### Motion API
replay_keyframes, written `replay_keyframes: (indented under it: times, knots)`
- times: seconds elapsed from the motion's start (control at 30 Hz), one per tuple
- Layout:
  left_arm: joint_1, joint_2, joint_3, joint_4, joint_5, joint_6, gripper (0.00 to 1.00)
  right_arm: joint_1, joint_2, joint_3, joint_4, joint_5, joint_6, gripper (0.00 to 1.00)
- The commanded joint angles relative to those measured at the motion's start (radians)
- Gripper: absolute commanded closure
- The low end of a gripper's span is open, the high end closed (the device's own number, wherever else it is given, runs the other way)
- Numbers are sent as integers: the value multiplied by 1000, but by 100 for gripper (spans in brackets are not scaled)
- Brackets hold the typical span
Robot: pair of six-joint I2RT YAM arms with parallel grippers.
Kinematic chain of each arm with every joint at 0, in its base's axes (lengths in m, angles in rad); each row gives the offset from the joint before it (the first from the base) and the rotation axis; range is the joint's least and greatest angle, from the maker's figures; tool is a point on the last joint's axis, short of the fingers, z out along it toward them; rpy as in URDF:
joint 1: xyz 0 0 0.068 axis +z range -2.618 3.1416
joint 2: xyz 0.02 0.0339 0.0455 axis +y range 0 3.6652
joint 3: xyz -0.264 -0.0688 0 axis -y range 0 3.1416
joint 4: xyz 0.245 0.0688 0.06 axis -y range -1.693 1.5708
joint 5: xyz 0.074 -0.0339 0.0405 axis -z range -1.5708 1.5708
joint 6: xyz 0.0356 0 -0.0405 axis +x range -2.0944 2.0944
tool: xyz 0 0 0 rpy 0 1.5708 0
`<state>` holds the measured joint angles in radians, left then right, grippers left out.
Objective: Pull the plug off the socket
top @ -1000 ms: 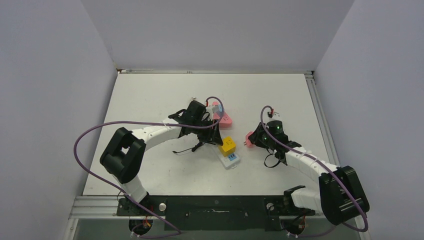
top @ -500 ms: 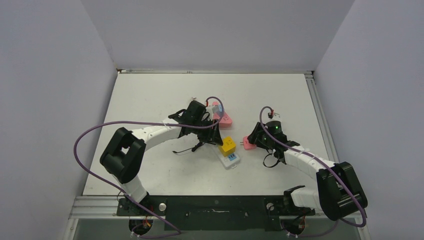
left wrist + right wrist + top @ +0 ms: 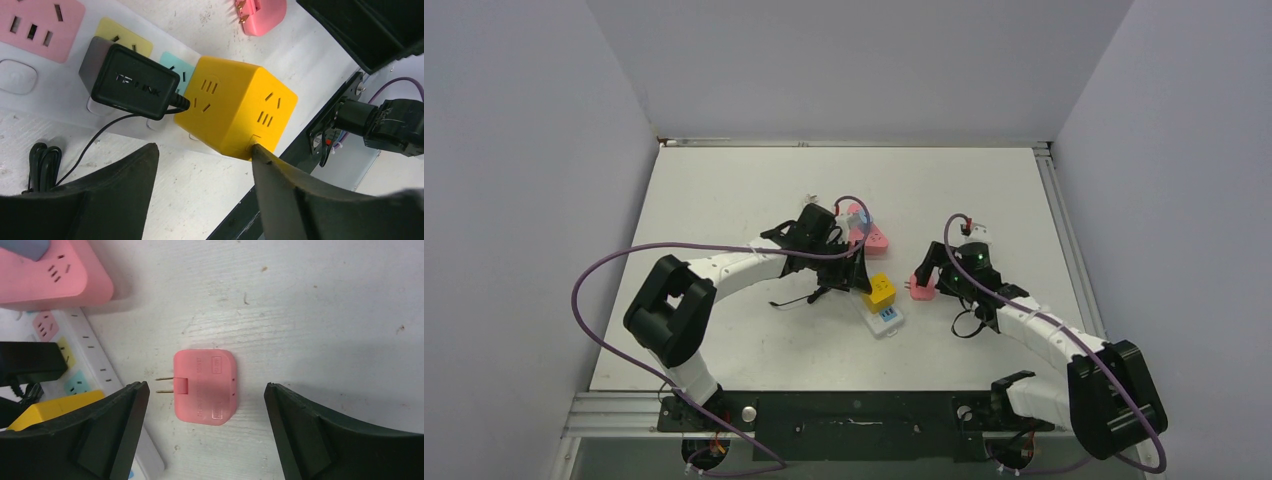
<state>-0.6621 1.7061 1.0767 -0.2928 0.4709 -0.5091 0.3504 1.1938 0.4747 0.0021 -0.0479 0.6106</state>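
Note:
The pink plug (image 3: pixel 207 375) lies flat on the table, off the socket, its two prongs pointing at the strip; it is also visible in the top view (image 3: pixel 921 288). My right gripper (image 3: pixel 205 388) hangs over it, open, one finger on each side and neither touching it. The socket (image 3: pixel 886 320) is a long white strip (image 3: pixel 97 365) left of the plug. My left gripper (image 3: pixel 203 147) stands open beside the strip (image 3: pixel 55 80), nothing between its fingers, its right fingertip (image 3: pixel 272 170) at the lower corner of a yellow cube.
A yellow cube adapter (image 3: pixel 237 110) and a black power adapter (image 3: pixel 135 82) with a thin black cord sit plugged into the strip. A pink block (image 3: pixel 874 238) sits at the strip's far end. Both arms (image 3: pixel 724 265) reach in close together over the table's middle.
My right gripper has opened wide and let go of the pink plug, which now rests on the table. My left gripper's jaws have widened a little beside the strip.

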Motion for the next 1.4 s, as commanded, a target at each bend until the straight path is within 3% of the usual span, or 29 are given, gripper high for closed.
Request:
replay_keyframes:
  times: [0.0,0.07,0.13,0.23,0.6,1.17,1.37]
  knots:
    - [-10,16,-51,-124,-103,66,29,77,-76,50,19,9,-88,7]
    - [-6,0,-54,-116,-101,67,19,132,-107,57,34,4,-124,1]
    - [-1,-40,-61,-102,-106,72,15,194,-142,51,63,8,-159,9]
    - [7,-112,-81,-78,-152,80,11,256,-180,45,95,2,-187,10]
    - [153,-239,-124,-67,-234,20,10,416,-93,114,84,66,-284,10]
    - [160,-226,-120,-74,-204,18,9,595,119,202,32,331,-332,10]
    - [160,-199,-123,-67,-157,8,9,625,159,218,33,371,-328,4]
